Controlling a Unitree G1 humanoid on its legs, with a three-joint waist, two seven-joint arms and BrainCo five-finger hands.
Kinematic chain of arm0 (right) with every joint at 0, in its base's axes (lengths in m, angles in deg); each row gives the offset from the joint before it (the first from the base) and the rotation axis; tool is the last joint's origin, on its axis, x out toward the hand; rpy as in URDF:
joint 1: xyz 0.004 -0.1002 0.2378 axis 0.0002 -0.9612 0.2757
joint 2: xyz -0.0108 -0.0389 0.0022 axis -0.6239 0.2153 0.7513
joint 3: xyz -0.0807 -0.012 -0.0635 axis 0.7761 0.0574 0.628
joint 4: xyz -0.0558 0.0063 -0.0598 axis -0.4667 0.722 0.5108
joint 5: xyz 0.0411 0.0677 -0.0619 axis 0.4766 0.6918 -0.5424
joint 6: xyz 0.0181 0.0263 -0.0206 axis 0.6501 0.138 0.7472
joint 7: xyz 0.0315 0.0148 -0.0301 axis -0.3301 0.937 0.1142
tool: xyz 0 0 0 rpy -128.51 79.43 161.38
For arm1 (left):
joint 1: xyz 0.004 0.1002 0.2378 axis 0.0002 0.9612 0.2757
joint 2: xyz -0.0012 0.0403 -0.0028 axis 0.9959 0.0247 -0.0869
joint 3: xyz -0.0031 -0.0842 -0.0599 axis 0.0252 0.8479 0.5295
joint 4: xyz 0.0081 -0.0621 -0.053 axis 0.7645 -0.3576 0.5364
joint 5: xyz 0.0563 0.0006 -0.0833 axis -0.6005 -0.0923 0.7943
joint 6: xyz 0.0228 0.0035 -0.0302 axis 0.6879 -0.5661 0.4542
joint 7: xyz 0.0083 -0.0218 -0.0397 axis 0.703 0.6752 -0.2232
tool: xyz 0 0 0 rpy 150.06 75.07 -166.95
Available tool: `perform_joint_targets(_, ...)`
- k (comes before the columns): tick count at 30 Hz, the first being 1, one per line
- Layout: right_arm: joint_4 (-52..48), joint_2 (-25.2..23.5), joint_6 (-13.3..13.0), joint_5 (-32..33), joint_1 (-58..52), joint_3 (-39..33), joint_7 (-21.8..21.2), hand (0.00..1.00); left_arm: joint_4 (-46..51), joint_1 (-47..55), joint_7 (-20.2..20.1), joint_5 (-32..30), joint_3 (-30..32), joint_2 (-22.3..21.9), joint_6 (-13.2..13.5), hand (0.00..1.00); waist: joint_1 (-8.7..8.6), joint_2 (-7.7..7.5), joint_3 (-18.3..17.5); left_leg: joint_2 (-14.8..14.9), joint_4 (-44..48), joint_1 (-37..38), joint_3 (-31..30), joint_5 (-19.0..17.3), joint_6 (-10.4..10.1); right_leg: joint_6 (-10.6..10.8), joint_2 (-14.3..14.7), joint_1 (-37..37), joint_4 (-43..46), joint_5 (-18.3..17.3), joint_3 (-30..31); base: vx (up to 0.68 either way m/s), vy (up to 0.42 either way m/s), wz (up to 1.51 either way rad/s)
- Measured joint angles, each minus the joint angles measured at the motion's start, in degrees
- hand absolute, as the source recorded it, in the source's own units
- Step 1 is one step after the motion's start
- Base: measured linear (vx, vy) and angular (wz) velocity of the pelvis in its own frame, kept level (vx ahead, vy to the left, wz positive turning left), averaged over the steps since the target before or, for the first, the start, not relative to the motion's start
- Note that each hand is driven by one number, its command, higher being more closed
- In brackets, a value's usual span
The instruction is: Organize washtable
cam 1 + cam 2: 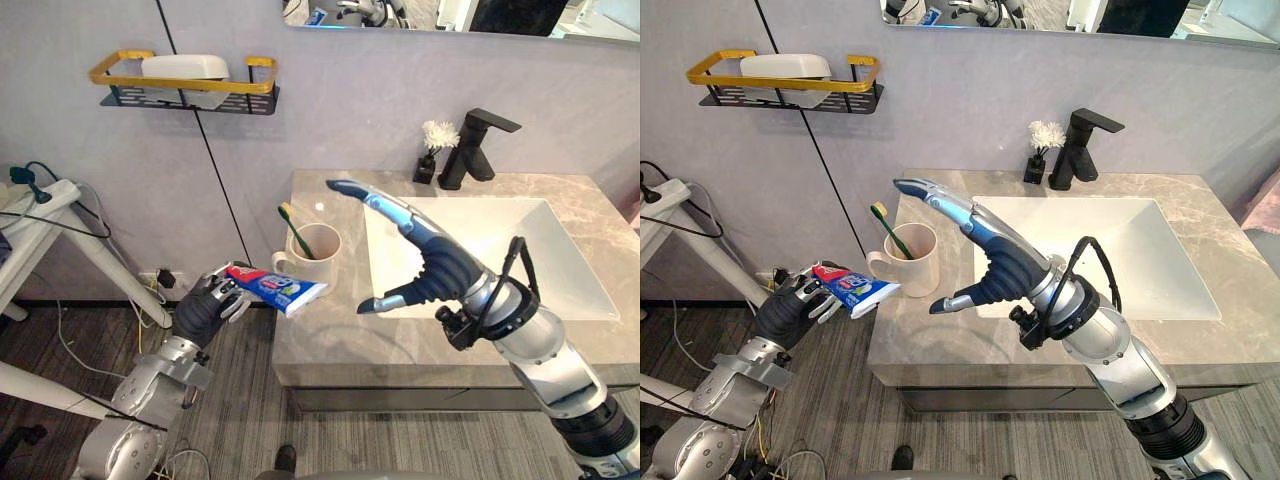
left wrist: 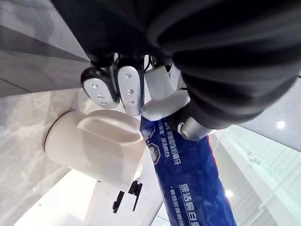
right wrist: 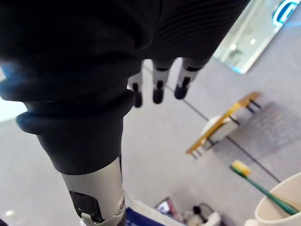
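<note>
Your left robot hand (image 1: 203, 308) is curled round a red-and-blue toothpaste tube (image 1: 276, 286), gripping it by one end. The tube is held in the air at the left edge of the desk (image 1: 335, 345), its free end reaching just over that edge, near the cream mug (image 1: 318, 256). The mug stands upright on the desk's left part, handle turned to the left, with a green toothbrush (image 1: 294, 229) leaning inside it.

Your right robot hand (image 1: 437, 264) is open and holds nothing. It hangs above the desk at the left rim of the white sink (image 1: 540, 255), with fingers straight and pointing far-left and thumb stretched left, just right of the mug.

At the far side of the desk you have a black faucet (image 1: 474, 146) with a small vase of white flowers (image 1: 434, 148) just to its left. On the wall to the left hangs a black-and-yellow shelf (image 1: 122, 72) carrying a white soap dish (image 1: 186, 67).
</note>
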Motion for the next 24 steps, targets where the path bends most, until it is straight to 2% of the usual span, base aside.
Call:
perform_joint_targets(4,0.02,-0.28,0.69,1.68,0.37,1.57,-1.08,0.0,0.0,0.0,-0.01,0.0,0.0,-0.08,0.0,1.0,0.74,0.06,-0.01,0.0,0.0,0.0,-0.1,0.14,-0.02,0.0,0.0,0.0,0.06,0.0,-0.06,0.0,0.0,0.01)
perform_joint_targets(21,3.52,-3.86,2.48,5.01,1.22,6.04,-3.73,0.0,0.01,0.0,-0.05,-0.51,0.02,-0.85,0.48,1.0,0.8,0.3,-0.03,-0.01,-0.04,0.0,-0.66,0.86,-0.06,-0.01,0.0,-0.01,0.26,0.01,-0.48,0.0,0.0,0.01)
perform_joint_targets(24,3.96,-4.45,2.54,6.44,1.21,6.66,-5.35,0.0,0.2,0.0,-0.05,-0.48,0.02,-1.29,0.6,1.0,0.79,0.3,-0.03,-0.01,-0.04,0.0,-0.66,0.86,-0.07,-0.01,0.0,-0.01,0.26,0.01,-0.48,0.0,0.0,0.0)
